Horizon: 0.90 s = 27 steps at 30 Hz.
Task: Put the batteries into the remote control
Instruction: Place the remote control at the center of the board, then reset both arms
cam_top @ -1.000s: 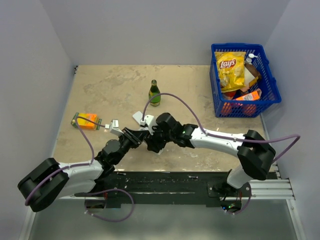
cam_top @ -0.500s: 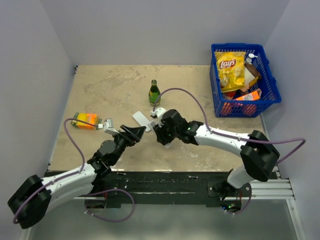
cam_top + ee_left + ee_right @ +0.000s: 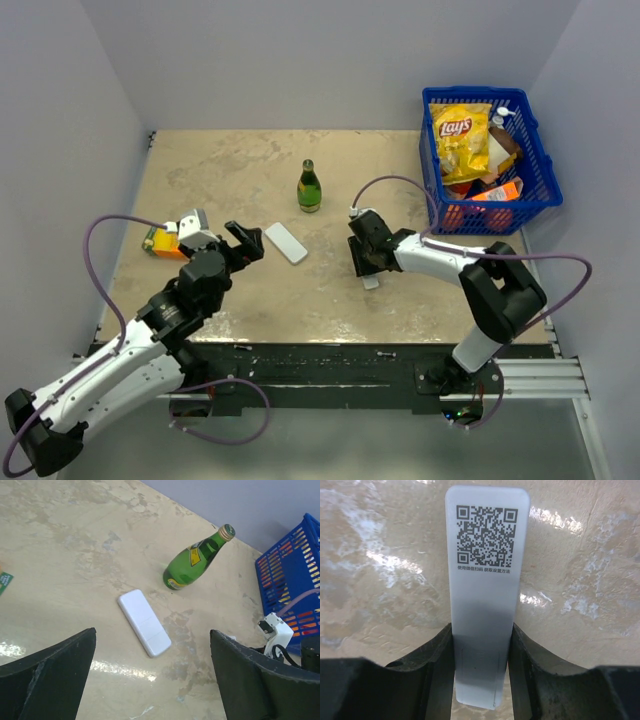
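Note:
A white bar with a QR code (image 3: 482, 555) lies flat on the table (image 3: 200, 180), and my right gripper (image 3: 482, 627) is shut on its near end; from above it shows as the bar (image 3: 371, 283) under the right gripper (image 3: 366, 266). A second white bar (image 3: 144, 622) with a seam across it lies free left of centre, the same bar (image 3: 286, 242) seen from above. I cannot tell which bar is the remote control's body. My left gripper (image 3: 152, 632) hangs above and just left of it, open wide and empty, seen from above as the gripper (image 3: 243, 243). The batteries are out of view.
A green glass bottle (image 3: 310, 187) stands behind the free bar, also the bottle (image 3: 196, 559). A blue basket (image 3: 533, 140) with a crisp bag and cartons sits at the back right. An orange box (image 3: 160, 243) lies by the left arm.
Both grippers have left the middle. The left arm drew back to the left and its jaws spread wide. The right gripper carried the QR-code bar to the right.

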{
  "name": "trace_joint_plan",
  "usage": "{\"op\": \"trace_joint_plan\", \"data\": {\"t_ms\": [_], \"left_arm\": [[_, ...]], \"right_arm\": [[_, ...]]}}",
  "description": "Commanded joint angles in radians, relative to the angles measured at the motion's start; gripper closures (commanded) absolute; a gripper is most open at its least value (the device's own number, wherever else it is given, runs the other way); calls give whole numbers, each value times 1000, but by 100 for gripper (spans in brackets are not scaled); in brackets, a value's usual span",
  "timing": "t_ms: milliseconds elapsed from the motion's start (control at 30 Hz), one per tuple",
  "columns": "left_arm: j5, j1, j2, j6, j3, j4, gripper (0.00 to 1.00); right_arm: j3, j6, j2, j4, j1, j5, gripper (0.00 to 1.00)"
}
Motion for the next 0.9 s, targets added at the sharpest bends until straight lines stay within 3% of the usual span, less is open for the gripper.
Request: {"op": "trace_joint_plan", "data": {"t_ms": [0,33,167,267,367,533,700,867], "left_arm": [[-42,6,-4,47,94,-212,0],[-39,6,-7,49,108,-229,0],[-45,6,-44,90,169,-314,0],[-87,6,-98,113,199,-357,0],[-125,5,-167,160,213,-364,0],[-150,6,-293,256,220,-340,0],[-176,6,-406,343,207,-283,0],[-200,6,-475,384,171,-230,0]], "right_arm": [[49,35,38,27,-6,57,79],[50,32,46,29,-7,56,74],[32,35,37,50,-7,42,39],[26,44,-48,52,-6,48,21],[27,47,-205,40,-6,120,10],[63,29,-536,-25,-7,336,2],[73,-20,-787,-42,-7,564,2],[27,-106,-1035,-2,-6,689,2]]}}
